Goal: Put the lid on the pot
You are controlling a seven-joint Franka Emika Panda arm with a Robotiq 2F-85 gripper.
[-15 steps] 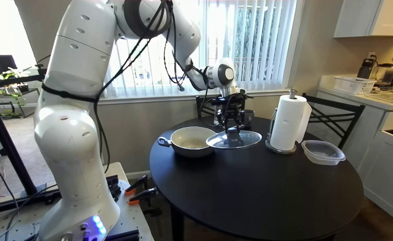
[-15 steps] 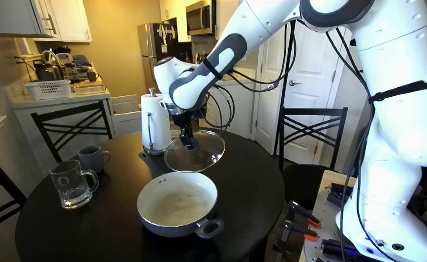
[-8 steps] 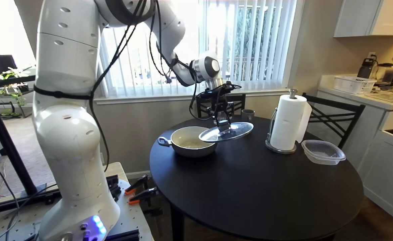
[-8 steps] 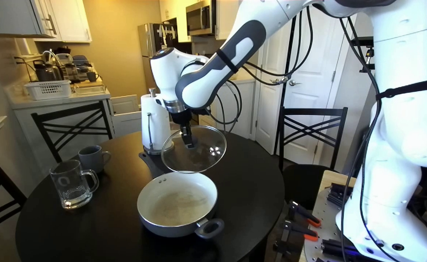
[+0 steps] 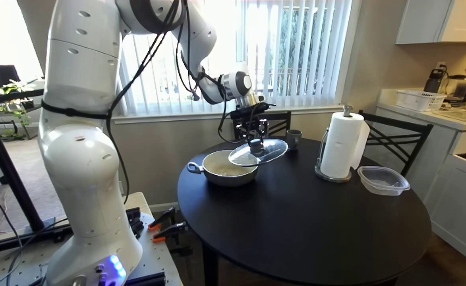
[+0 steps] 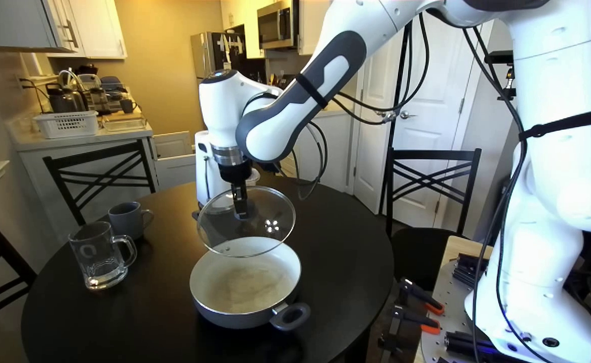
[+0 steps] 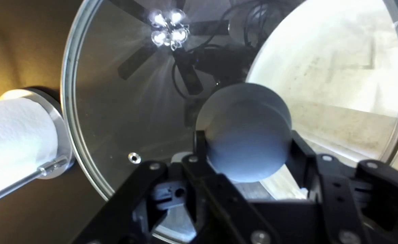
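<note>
Clear glass lid, shiny metal rim, kinda tilted under the gripper, which has the grey knob pinched. Cream-lined pot sits lower, off to one side.

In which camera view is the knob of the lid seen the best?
The wrist view, because the knob looks large there, between the fingers. Both exterior views show it small on the lid; in an exterior view, the fingers partly hide it.
</note>
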